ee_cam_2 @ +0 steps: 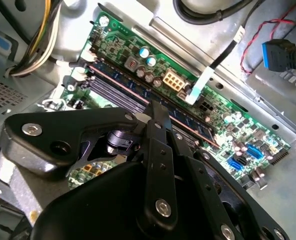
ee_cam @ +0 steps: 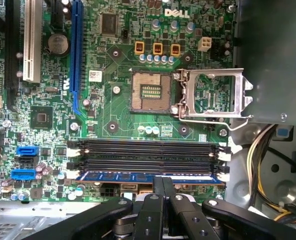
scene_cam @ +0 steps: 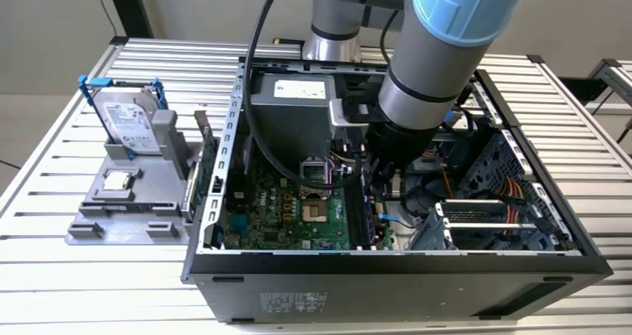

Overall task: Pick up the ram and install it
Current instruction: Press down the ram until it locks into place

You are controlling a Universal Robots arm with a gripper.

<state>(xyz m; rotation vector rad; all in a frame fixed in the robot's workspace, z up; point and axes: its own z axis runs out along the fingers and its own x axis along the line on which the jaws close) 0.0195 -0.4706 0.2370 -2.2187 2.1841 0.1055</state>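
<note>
The arm (scene_cam: 434, 61) reaches down into the open case (scene_cam: 395, 265), which lies on its side on the slatted table (scene_cam: 59, 276). The gripper (ee_cam: 164, 185) sits low over the memory slots (ee_cam: 148, 150) of the motherboard (ee_cam: 113, 110).

In the first wrist view, the ram (ee_cam: 148, 176) stands in the slot nearest the gripper, its blue edge running the full length of the slot between the white latches (ee_cam: 224, 156). The other three slots beside it are bare and black. The fingers (ee_cam: 158, 187) meet in a narrow point directly above the middle of the ram's edge. They are drawn tightly together; whether they pinch the ram or only press on it cannot be told.

In the second wrist view, the fingertips (ee_cam_2: 158, 112) touch down on the same stick, which appears as a long dark strip with a copper-coloured line along it.

Beyond the slots, the processor socket (ee_cam: 150, 95) is uncovered, with its metal retention frame (ee_cam: 213, 95) swung open beside it.

In the exterior view, a grey fixture (scene_cam: 129, 202) stands outside the case at the exterior view's left. It carries a hard drive (scene_cam: 129, 120) upright in a blue-handled bracket and a small square chip (scene_cam: 118, 180) lying flat.
</note>
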